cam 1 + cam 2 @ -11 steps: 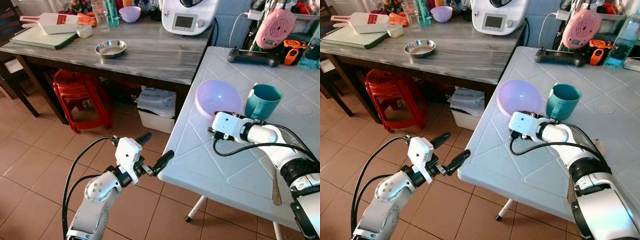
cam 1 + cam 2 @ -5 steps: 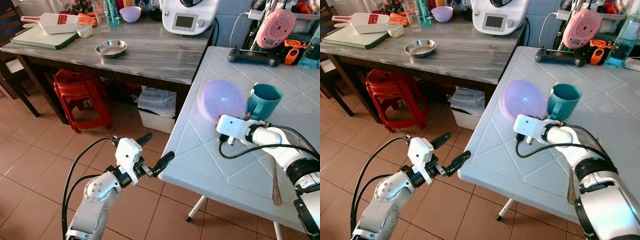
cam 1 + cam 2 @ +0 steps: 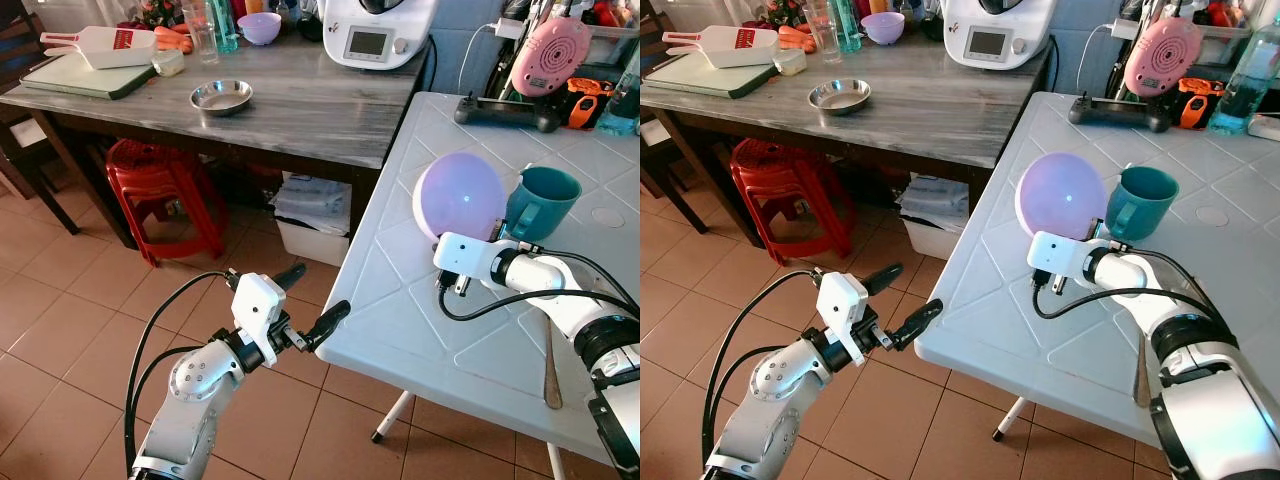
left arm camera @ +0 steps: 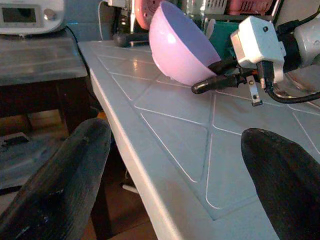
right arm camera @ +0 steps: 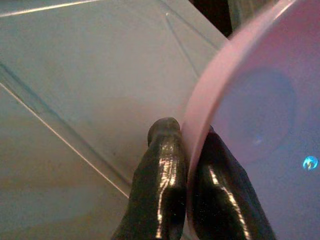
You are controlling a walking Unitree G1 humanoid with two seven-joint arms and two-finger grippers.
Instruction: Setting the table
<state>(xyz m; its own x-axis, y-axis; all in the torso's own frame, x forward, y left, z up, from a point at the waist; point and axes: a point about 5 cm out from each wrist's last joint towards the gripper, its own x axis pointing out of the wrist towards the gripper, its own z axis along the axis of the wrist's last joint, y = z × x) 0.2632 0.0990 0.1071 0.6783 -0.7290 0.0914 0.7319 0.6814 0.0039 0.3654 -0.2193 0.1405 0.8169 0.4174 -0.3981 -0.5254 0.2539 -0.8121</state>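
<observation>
A lilac plastic bowl [image 3: 460, 198] hangs tilted on edge above the white plastic table [image 3: 400, 310], its hollow facing me. My right gripper [image 5: 187, 155] is shut on the bowl's lower rim, one black finger [image 5: 162, 170] on each side of it. The bowl touches or nearly touches a teal mug [image 3: 543, 200] just to its right. My left gripper [image 3: 318, 295] is open and holds nothing; it hovers over the floor just off the table's near left corner.
A piece of metal cutlery lies on the white table near my right arm. A black controller [image 3: 505, 112] sits at its far edge. The grey wooden table [image 3: 300, 110] to the left holds a steel bowl [image 3: 222, 96]. Red stools [image 3: 160, 185] stand under it.
My right gripper has raised the lilac bowl off the table, tipped it upright and carried it right, against the teal mug, which has shifted slightly right. The left arm has barely moved.
</observation>
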